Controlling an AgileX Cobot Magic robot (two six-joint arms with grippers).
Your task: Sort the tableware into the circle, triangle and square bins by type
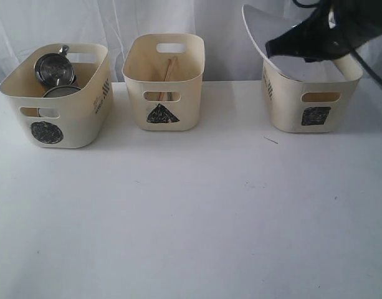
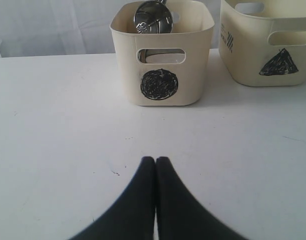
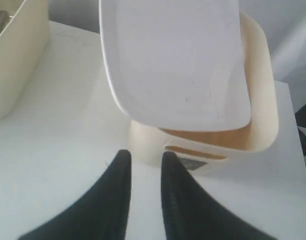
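The big white plate (image 3: pixel 172 60) leans tilted in the square bin (image 3: pixel 265 107), its edge sticking up above the rim (image 1: pixel 256 28). My right gripper (image 3: pixel 146 156) hangs open just off the plate, with nothing between its fingers; in the exterior view it is the black shape (image 1: pixel 281 47) over the square bin (image 1: pixel 312 99). Steel mugs (image 1: pixel 53 67) lie in the circle bin (image 1: pixel 72 118). Wooden chopsticks (image 1: pixel 170 68) stand in the triangle bin (image 1: pixel 178 93). My left gripper (image 2: pixel 155 161) is shut and empty, high over the table in front of the circle bin (image 2: pixel 192 60).
The three cream tubs stand in a row along the back of the white table (image 1: pixel 191 218), before a white curtain. A small thin scrap (image 1: pixel 271 140) lies on the table in front of the square bin. The left arm is outside the exterior view.
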